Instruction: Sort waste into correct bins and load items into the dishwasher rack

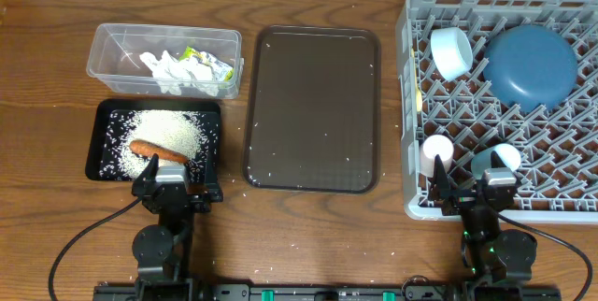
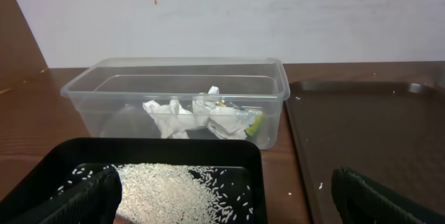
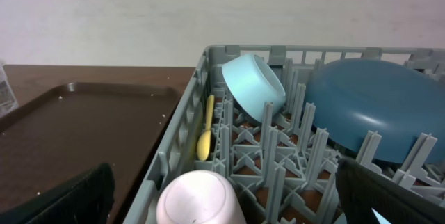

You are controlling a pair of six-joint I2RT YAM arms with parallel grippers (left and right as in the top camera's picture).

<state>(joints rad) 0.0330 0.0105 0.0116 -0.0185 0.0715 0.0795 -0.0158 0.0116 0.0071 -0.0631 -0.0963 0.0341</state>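
Looks all but finished. Shows the crumpled white tissues (image 1: pixel 173 72) and the yellow-green wrapper (image 1: pixel 207 61) already inside the clear tub (image 1: pixel 163 27), and the carrot (image 1: pixel 157 150) lying on a heap of rice (image 1: pixel 170 129) in the black tray (image 1: pixel 93 165). Finds every dish in the grey rack (image 1: pixel 408 105): dark-blue bowl lying upside down at the back right, light-blue bowl (image 1: pixel 453 51) tipped beside it, pinkish-white cup (image 1: pixel 437 151) and small light-blue cup (image 1: pixel 497 161) near the front edge, pale yellow spoon (image 3: pixel 205 140) standing along the left wall. Leaves, seemingly, only stray white specks on the brown serving tray (image 1: pixel 313 105) and the table (image 1: pixel 47 77), too small to name with certainty. Places the left gripper (image 1: pixel 176 187) just before the black tray and the right gripper (image 1: pixel 476 193) at the rack's front edge, both with jaws spread wide and holding nothing. Offers no legible brand, label or writing anywhere; wrapper print too small to read.
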